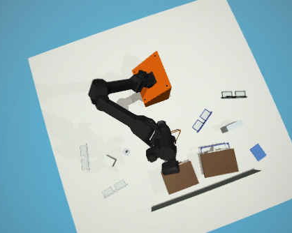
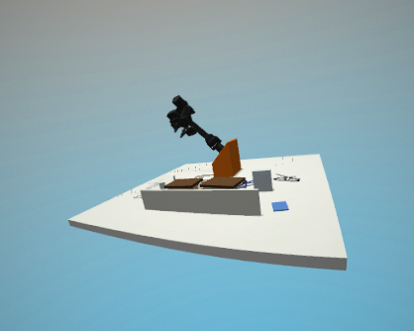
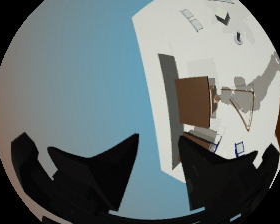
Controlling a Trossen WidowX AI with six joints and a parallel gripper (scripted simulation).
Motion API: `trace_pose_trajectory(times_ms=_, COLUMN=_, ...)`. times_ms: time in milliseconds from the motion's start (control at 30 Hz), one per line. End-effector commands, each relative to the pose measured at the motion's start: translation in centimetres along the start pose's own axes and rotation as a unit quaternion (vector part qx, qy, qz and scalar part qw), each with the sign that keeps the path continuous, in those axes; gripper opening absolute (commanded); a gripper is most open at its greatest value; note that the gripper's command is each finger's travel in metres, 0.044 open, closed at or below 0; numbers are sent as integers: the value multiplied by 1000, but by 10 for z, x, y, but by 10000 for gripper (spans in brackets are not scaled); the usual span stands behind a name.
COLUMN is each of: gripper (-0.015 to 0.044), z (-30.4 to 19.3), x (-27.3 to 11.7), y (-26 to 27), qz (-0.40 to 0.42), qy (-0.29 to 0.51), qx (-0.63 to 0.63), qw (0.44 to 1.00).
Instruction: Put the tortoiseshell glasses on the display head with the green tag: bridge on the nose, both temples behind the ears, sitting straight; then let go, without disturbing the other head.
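Observation:
The tortoiseshell glasses [image 1: 179, 130] [image 3: 253, 93] lie on the table with temples open toward the left display head [image 1: 181, 178] [image 3: 192, 101]; the arm partly covers them in the top view. The right head [image 1: 219, 162] [image 3: 197, 142] has blue-framed glasses at its face side. Both heads show mainly as brown tops; no green tag can be made out. My gripper [image 2: 179, 132] [image 3: 159, 139] is partly open and empty, high above the table. In the top view its fingers are hidden under the wrist, which is over the left head's edge.
A long grey wall [image 1: 205, 191] [image 2: 200, 202] [image 3: 167, 95] stands behind the heads. The orange base block [image 1: 158, 70] [image 2: 227, 161] carries the arm. A grey block [image 2: 262, 180] stands beyond the right head, with a blue square [image 1: 258, 152] [image 2: 280, 206] nearby. Several other glasses lie about.

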State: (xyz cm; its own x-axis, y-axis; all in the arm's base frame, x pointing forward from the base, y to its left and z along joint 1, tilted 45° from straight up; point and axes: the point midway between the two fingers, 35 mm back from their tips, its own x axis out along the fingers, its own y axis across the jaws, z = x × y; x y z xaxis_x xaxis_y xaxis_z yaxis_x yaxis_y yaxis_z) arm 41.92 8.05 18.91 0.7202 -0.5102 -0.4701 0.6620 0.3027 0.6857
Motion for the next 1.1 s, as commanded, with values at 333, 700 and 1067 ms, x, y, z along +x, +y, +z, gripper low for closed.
trace_pose_trajectory(times_ms=333, gripper=200, z=28, x=77, y=-211, qz=-305, qy=-40, qx=-92, qw=947)
trace_pose_trajectory(times_ms=700, gripper=200, z=44, x=73, y=-274, qz=-398, qy=-51, qx=-107, qw=910)
trace_pose_trajectory(times_ms=1067, gripper=120, z=43, x=76, y=-271, qz=-398, qy=-51, qx=-107, qw=910)
